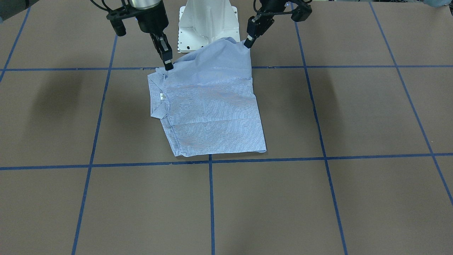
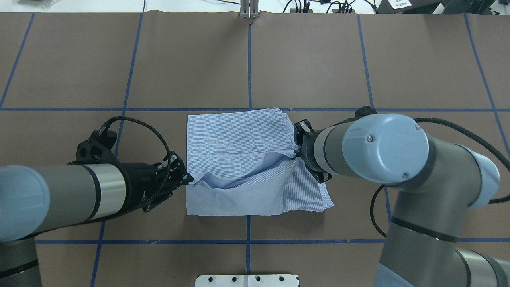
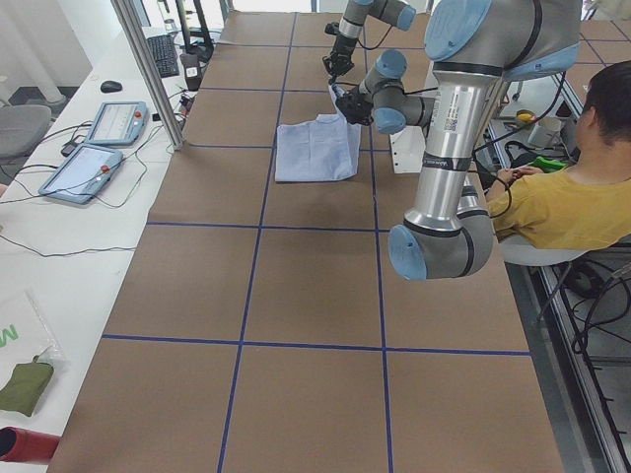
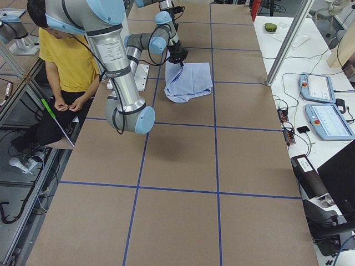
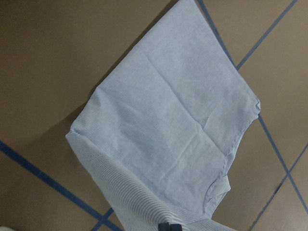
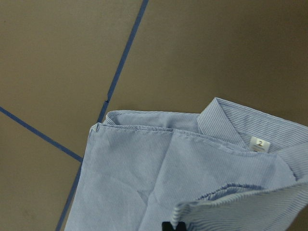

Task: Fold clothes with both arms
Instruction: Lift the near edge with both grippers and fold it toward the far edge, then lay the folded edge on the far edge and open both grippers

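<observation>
The light blue-and-white striped shirt lies folded into a rough rectangle on the brown table, its collar and white neck label on my right side. My left gripper is shut on one corner of the edge nearest my base. My right gripper is shut on the other corner by the collar. Both hold that edge lifted high above the rest of the shirt. In the front-facing view the left gripper is on the right and the right gripper on the left. The right wrist view shows the collar label.
The white pedestal base stands just behind the lifted edge. Blue tape lines grid the table. A seated person in a yellow shirt is beside the robot. Control tablets lie on a side bench.
</observation>
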`<act>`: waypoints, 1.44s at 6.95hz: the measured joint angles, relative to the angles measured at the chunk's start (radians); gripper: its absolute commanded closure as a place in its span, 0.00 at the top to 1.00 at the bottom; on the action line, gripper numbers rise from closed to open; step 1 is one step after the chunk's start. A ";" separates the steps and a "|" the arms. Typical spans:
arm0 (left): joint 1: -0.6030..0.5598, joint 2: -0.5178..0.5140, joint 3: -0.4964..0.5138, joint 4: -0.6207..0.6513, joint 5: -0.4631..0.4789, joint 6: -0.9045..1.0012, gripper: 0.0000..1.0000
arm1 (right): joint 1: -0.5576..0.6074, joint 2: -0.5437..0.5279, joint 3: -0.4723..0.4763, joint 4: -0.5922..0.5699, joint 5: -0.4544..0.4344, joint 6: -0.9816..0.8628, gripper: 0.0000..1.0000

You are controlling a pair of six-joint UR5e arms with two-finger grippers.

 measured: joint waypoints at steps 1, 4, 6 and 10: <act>-0.049 -0.025 0.055 -0.004 -0.027 0.046 0.00 | 0.041 0.018 -0.087 0.074 0.023 -0.029 0.00; -0.148 -0.100 0.232 -0.032 -0.053 0.151 0.00 | 0.095 0.087 -0.303 0.192 0.040 -0.099 0.00; -0.192 -0.138 0.377 -0.134 -0.053 0.194 0.00 | 0.106 0.115 -0.404 0.259 0.041 -0.124 0.00; -0.268 -0.214 0.697 -0.326 -0.049 0.315 0.56 | 0.143 0.174 -0.604 0.398 0.058 -0.165 1.00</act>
